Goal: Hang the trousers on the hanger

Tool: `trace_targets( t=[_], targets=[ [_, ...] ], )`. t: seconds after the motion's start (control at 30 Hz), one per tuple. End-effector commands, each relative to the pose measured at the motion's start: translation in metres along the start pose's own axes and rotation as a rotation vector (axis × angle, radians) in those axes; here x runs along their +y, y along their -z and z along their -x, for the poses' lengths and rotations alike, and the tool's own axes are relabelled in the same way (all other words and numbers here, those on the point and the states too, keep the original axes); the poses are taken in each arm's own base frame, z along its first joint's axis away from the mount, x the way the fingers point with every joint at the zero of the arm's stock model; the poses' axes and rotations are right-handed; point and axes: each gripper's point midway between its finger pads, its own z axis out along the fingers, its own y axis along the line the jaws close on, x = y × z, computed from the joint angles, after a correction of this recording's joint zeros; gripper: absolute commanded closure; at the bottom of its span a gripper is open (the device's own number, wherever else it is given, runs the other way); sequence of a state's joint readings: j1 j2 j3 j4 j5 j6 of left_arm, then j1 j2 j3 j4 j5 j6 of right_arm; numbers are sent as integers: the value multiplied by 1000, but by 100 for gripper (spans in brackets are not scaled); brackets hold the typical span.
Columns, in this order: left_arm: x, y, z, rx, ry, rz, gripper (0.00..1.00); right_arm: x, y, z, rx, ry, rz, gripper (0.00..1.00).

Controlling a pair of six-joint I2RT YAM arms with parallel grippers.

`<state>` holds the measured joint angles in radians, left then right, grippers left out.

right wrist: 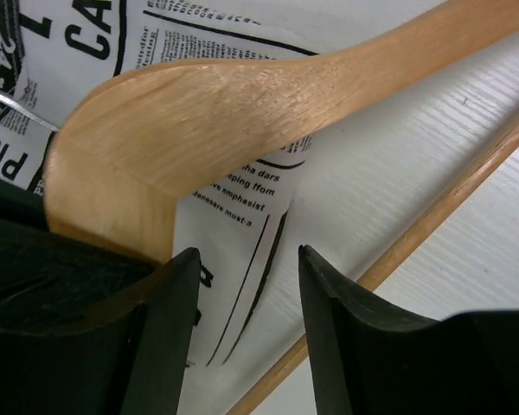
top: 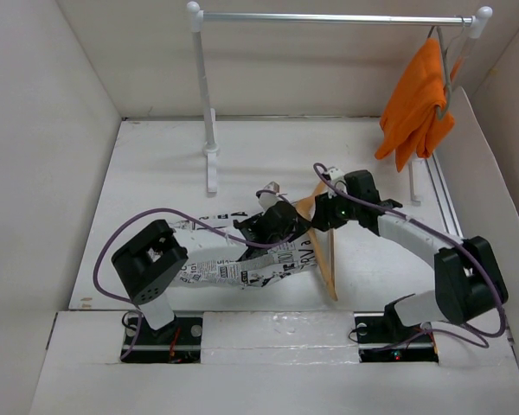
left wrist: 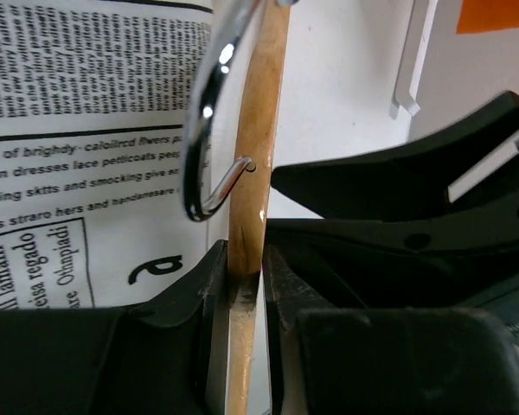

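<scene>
The tan wooden hanger (top: 327, 255) lies tilted at the table's middle, with the newspaper-print trousers (top: 233, 270) stretched out to its left and partly under it. My left gripper (top: 281, 226) is shut on the hanger's wood near the top. In the left wrist view the jaws (left wrist: 245, 259) pinch the wood (left wrist: 255, 147) edge-on, with the metal hook (left wrist: 209, 130) beside it and the trousers (left wrist: 69, 130) behind. My right gripper (top: 322, 214) is open and empty just beside the hanger's shoulder (right wrist: 208, 112), above the trousers (right wrist: 242, 216) and the hanger's lower bar (right wrist: 441, 216).
A white clothes rail (top: 329, 17) on a stand (top: 209, 130) stands at the back. An orange garment (top: 419, 104) hangs at its right end. White walls close in both sides. A purple cable (top: 156, 216) loops by the left arm.
</scene>
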<state>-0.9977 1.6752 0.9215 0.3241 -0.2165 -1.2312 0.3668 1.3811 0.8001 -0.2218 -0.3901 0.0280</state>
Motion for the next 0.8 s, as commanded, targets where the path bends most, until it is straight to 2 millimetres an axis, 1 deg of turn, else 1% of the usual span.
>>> trace_targets(
  t=[0.0,0.03,0.1,0.13,0.17,0.2,0.23,0.27,0.3,0.37,0.43,0.47,0.5,0.53,0.57,0.6,0.63,0.67,0.7,0.73,0.77],
  targets=[
    [16,8,7,-35,15,47,100,2,-19,9,-65,-11,31,45],
    [20,9,6,-36,14,57,100,1,-21,7,-63,-15,32,43],
    [28,9,7,-46,6,84,100,-5,-30,-3,-35,-42,16,42],
    [31,8,7,-47,2,93,100,-1,-32,-7,-30,-53,44,42],
    [31,8,8,-53,-4,99,100,2,-35,-3,-57,-63,62,42],
    [34,8,9,-57,-11,108,100,5,-40,-13,-28,-75,73,42],
    [36,8,9,-55,-15,118,100,3,-42,-17,-18,-85,65,42],
    [37,8,8,-55,-18,124,100,6,-44,-18,-20,-78,71,42],
    [39,8,9,-57,-21,129,100,5,-47,-25,-7,-89,73,42],
    [42,7,7,-53,-26,139,100,8,-52,-29,-3,-98,100,42],
    [46,6,7,-54,-36,156,100,14,-57,-35,20,-106,152,46],
    [46,6,7,-55,-41,158,100,16,-58,-36,27,-107,165,59],
    [50,7,9,-60,-51,176,100,13,-56,-34,24,-120,164,95],
    [49,8,10,-68,-52,178,100,10,-49,-26,-7,-126,157,100],
    [48,9,12,-72,-58,178,100,7,-42,-20,-28,-137,147,100],
    [51,11,15,-84,-73,188,100,-1,-33,-11,-57,-150,119,100],
    [49,13,17,-90,-83,191,100,-4,-19,5,-106,-137,95,100],
    [49,15,20,-96,-97,193,100,-6,-9,18,-124,-123,84,100],
    [49,16,21,-99,-111,197,100,-8,-1,20,-117,-126,76,100],
    [47,18,22,-100,-119,192,100,-18,8,28,-133,-140,53,100],
    [50,19,23,-98,-140,204,100,-26,25,37,-156,-158,31,100]
  ],
)
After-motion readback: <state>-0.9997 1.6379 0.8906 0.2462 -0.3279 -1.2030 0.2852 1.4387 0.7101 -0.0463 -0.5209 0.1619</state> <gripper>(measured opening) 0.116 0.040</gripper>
